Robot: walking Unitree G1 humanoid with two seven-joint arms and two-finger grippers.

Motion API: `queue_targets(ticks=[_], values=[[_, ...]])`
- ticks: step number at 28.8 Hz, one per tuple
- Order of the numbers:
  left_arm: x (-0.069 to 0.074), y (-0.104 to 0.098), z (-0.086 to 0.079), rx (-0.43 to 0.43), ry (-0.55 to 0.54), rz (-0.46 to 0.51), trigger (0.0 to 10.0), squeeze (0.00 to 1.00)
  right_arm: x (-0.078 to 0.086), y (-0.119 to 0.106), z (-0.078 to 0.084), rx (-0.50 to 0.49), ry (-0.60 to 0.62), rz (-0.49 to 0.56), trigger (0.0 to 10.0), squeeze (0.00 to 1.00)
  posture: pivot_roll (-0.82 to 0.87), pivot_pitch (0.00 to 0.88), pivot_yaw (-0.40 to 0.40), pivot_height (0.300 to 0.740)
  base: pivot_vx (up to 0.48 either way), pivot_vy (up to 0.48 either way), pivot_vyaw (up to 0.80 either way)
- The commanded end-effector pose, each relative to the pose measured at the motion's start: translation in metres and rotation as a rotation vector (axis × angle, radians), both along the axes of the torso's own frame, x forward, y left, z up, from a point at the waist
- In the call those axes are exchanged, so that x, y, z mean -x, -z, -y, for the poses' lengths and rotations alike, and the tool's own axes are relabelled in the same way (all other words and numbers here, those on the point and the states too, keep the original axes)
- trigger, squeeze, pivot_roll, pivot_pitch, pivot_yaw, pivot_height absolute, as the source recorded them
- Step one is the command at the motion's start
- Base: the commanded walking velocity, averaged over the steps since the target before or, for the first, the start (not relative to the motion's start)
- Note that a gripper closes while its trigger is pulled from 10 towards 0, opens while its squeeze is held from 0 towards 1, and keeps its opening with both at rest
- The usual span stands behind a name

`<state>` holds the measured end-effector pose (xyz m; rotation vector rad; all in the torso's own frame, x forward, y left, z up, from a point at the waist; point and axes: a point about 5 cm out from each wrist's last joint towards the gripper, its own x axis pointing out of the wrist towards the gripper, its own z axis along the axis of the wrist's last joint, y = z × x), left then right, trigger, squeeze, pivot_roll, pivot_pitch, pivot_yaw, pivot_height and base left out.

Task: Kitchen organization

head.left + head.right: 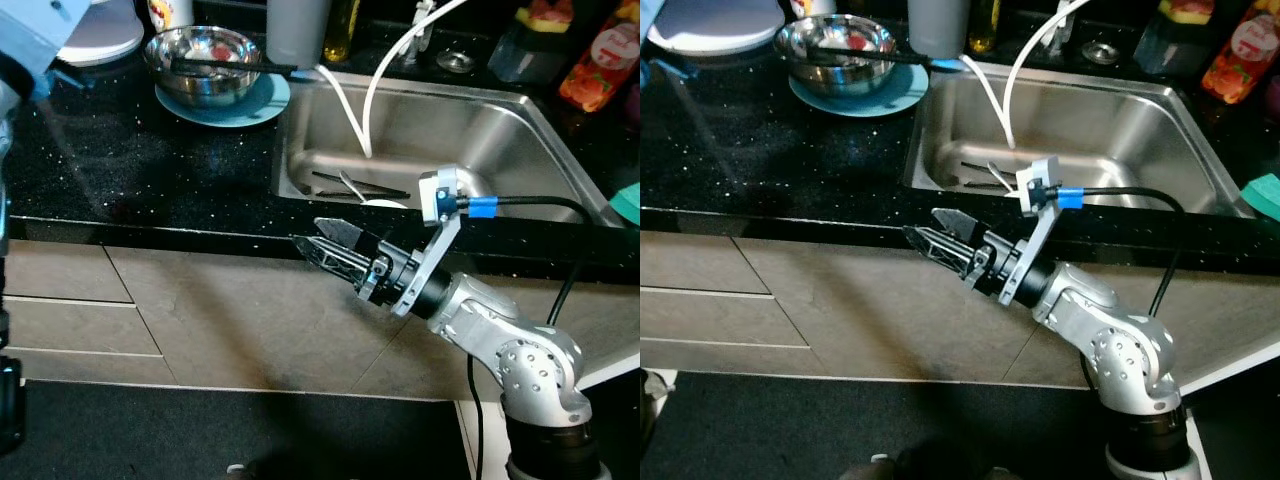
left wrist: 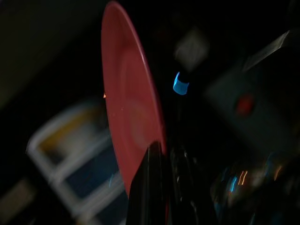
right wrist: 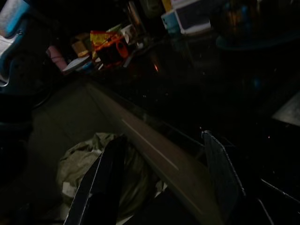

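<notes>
Above worktop (image 1: 150, 165) edge: right tool (image 1: 322, 247) released, empty; left tool (image 2: 161, 154) clenched on red plate (image 2: 129, 108).

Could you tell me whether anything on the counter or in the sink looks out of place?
A white hose droops loosely into the steel sink, where utensils lie at the bottom. A dark utensil rests across the metal bowl on the blue plate.
</notes>
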<state>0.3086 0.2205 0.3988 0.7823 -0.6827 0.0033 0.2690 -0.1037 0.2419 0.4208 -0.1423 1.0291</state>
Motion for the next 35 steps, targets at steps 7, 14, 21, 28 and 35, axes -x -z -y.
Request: queue_targets(ticks=[7,14,21,28,35], values=[[0.01,-0.006,0.039,0.042,0.159,0.034,10.0,0.0,-0.004,0.002,0.0,-0.022,0.018,0.019,10.0,0.0,0.1,0.0,-0.02,0.74,0.167,-0.216,0.0],[0.009,0.01,0.062,0.113,0.29,-0.041,10.0,0.0,-0.007,0.003,0.001,-0.017,0.038,0.025,10.0,0.0,0.1,0.0,-0.022,0.74,0.0,0.0,0.0],[0.008,0.027,0.076,0.114,0.413,-0.142,10.0,0.0,-0.01,0.003,0.002,-0.007,0.063,0.029,10.0,0.0,0.1,0.0,-0.026,0.74,0.0,0.0,0.0],[0.014,0.077,0.103,0.064,0.69,-0.414,10.0,0.0,-0.025,0.008,0.009,0.018,0.22,-0.007,10.0,0.0,0.1,0.0,-0.026,0.74,0.0,0.0,0.0],[0.01,0.103,0.105,0.015,0.708,-0.521,10.0,0.0,-0.03,0.008,0.017,0.011,0.283,-0.032,10.0,0.0,0.08,0.0,-0.022,0.74,0.0,0.0,-0.58]])
